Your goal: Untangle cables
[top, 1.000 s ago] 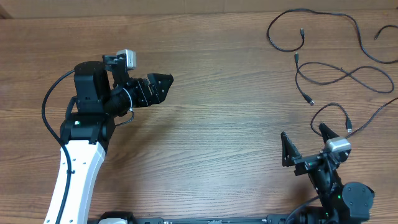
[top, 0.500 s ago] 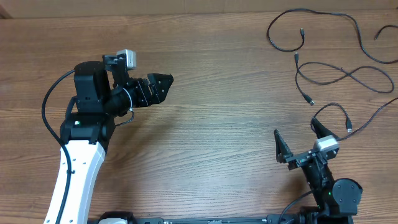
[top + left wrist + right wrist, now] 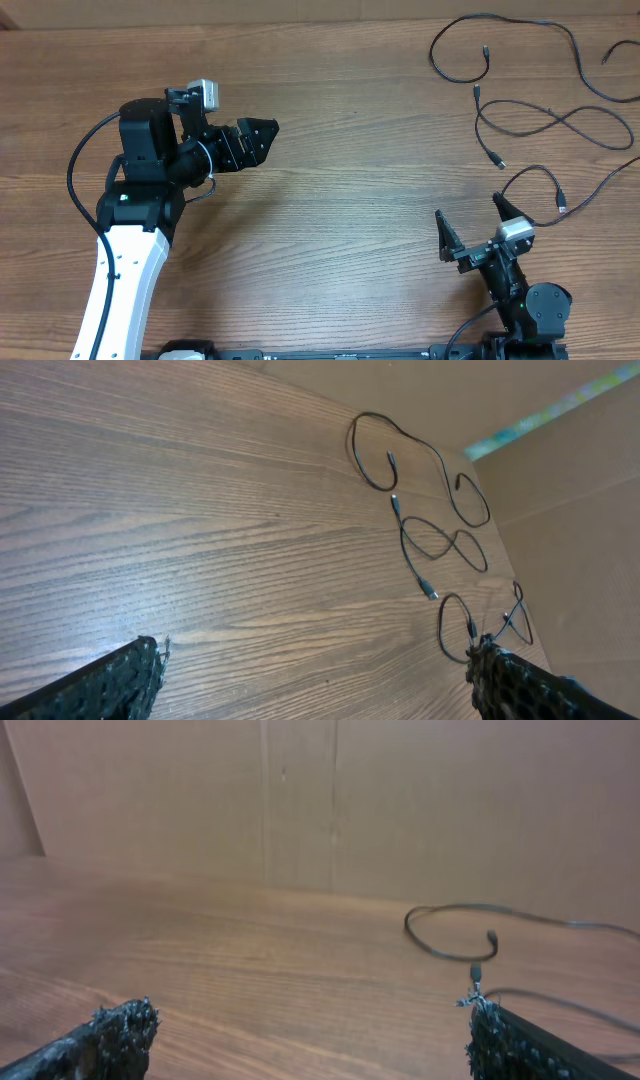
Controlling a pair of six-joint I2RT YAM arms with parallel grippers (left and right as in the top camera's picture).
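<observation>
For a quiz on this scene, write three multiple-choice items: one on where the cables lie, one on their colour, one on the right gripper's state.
1. In the overhead view, the cables lie:
A. at the upper right
B. at the lower left
C. dead centre

2. The cables are:
A. white
B. black
C. red

3. The right gripper is:
A. shut on a cable
B. open and empty
C. shut and empty

Answers:
1 A, every strand sits toward the top right corner.
2 B, each strand shows black.
3 B, its jaws stand wide apart with nothing between them.
</observation>
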